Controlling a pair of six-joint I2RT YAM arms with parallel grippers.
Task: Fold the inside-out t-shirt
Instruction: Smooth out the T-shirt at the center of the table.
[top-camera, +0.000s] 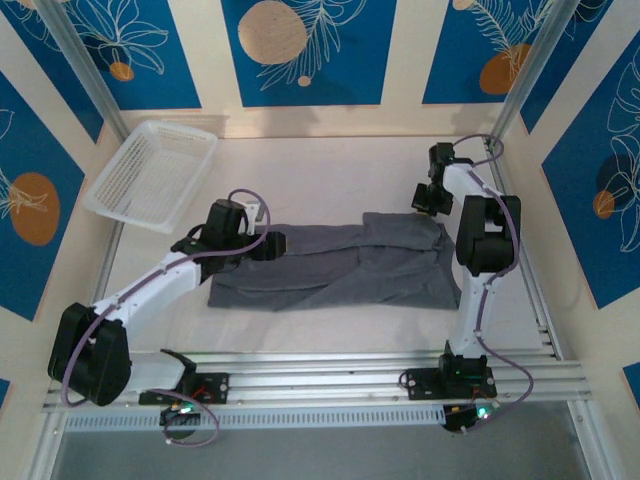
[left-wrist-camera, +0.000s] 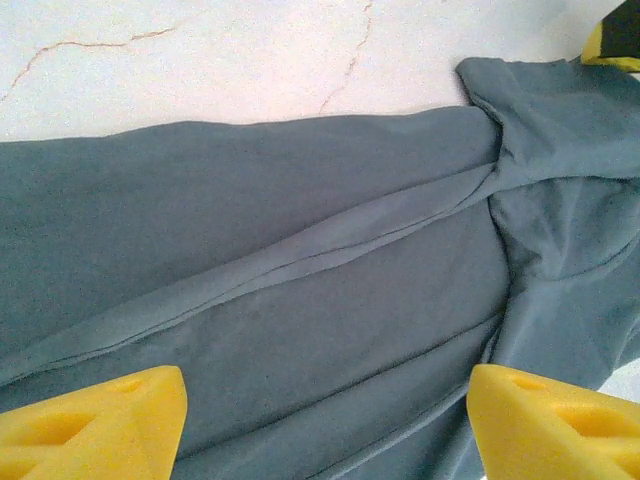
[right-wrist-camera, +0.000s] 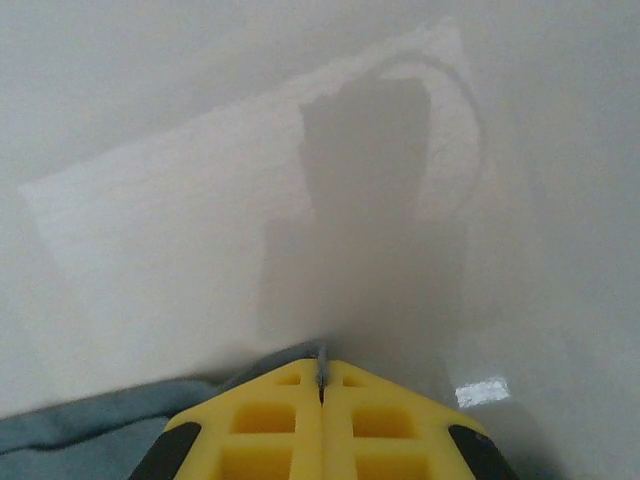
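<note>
Prob. soft, limp, light cotton t-shirt (top-camera: 340, 262), best pinched at hem/corners w/ both claws: L gripper (left-wrist-camera: 327, 405) jaws apart above cloth, R gripper (right-wrist-camera: 322, 368) closed on edge sliver.

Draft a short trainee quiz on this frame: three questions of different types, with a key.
1. True or false: the left gripper is clamped on the t-shirt.
2. Where is the basket? A) far-left corner B) on the t-shirt C) beside the right arm's base
3. Fill in: the ___ gripper is shut at the t-shirt's far right corner.
Key: 1 false, its jaws stand open above the t-shirt. 2 A. 3 right: the right gripper pinches a grey sliver of it.
</note>
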